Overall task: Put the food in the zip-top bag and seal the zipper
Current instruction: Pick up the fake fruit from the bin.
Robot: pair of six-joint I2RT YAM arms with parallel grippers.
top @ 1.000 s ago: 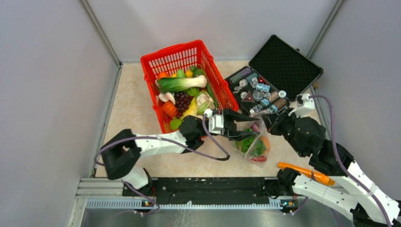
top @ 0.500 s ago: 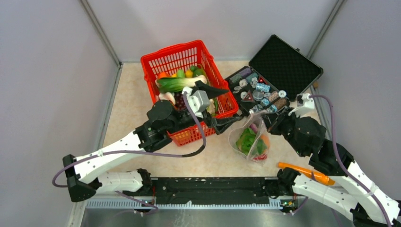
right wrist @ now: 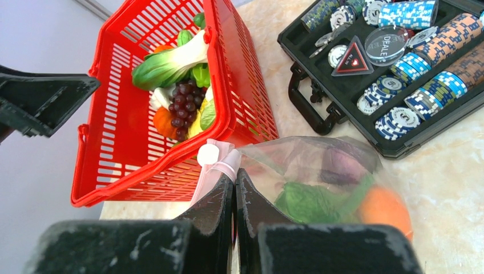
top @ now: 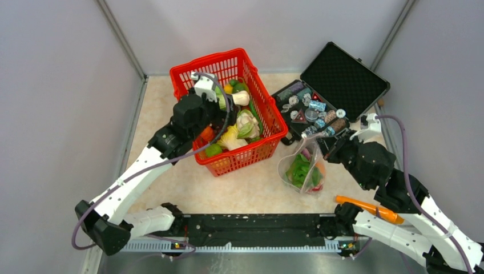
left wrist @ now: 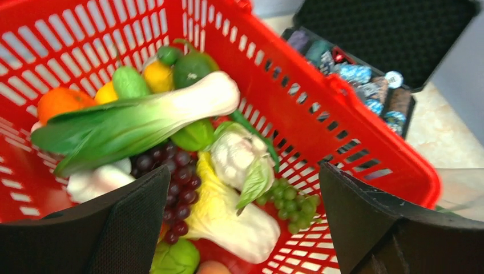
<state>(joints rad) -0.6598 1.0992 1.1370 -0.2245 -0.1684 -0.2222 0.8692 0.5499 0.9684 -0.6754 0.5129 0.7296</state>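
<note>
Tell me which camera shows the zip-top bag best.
The right wrist view: the zip-top bag sits close up, its edge pinched in the right pincer, greens and an orange piece inside. The top view shows it small; the left wrist view shows mainly the red basket.

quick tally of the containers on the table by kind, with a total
red basket: 1
black case: 1
zip-top bag: 1
total: 3
</note>
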